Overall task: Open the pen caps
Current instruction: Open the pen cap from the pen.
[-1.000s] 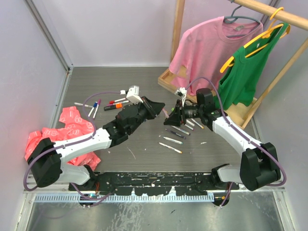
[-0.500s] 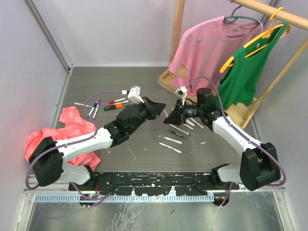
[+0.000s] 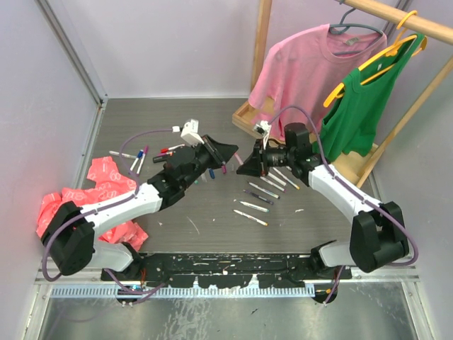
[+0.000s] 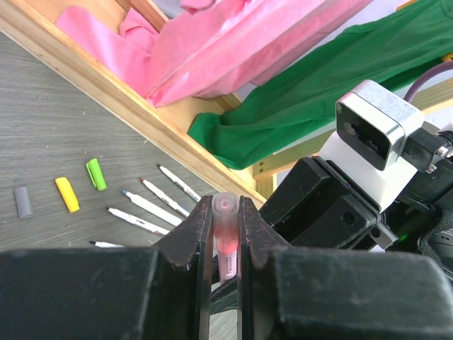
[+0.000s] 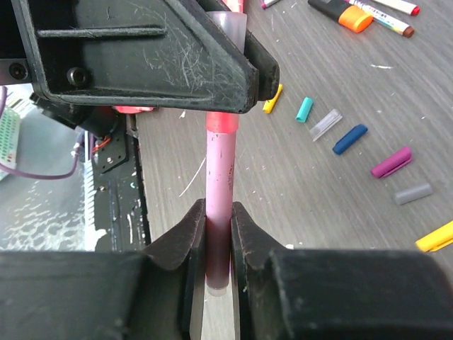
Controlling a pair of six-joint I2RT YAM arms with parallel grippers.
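Observation:
A pink pen [image 5: 220, 170] hangs in the air between my two grippers, above the table's middle. In the left wrist view my left gripper [image 4: 226, 207] is shut on its translucent pink pen cap [image 4: 226, 230], still seated on the pen. My right gripper [image 5: 219, 212] is shut on the pen's pink barrel at the other end. From above, the left gripper [image 3: 228, 151] and right gripper [image 3: 245, 167] point at each other almost tip to tip. Loose caps lie on the table: blue [image 5: 350, 139], purple [image 5: 391, 161], green [image 4: 96, 174], yellow [image 4: 67, 194].
Uncapped pens [image 3: 259, 194] lie in a row in front of the right arm, and more pens [image 3: 150, 153] with an orange-black marker [image 5: 340, 14] behind the left arm. A red bag [image 3: 99, 188] lies left. A wooden rack base [image 3: 248, 117] with pink [image 3: 297, 71] and green [image 3: 364, 99] shirts stands back right.
Both grippers have shifted a little towards the back of the table with the pen between them. The right jaws have closed in onto the pink barrel.

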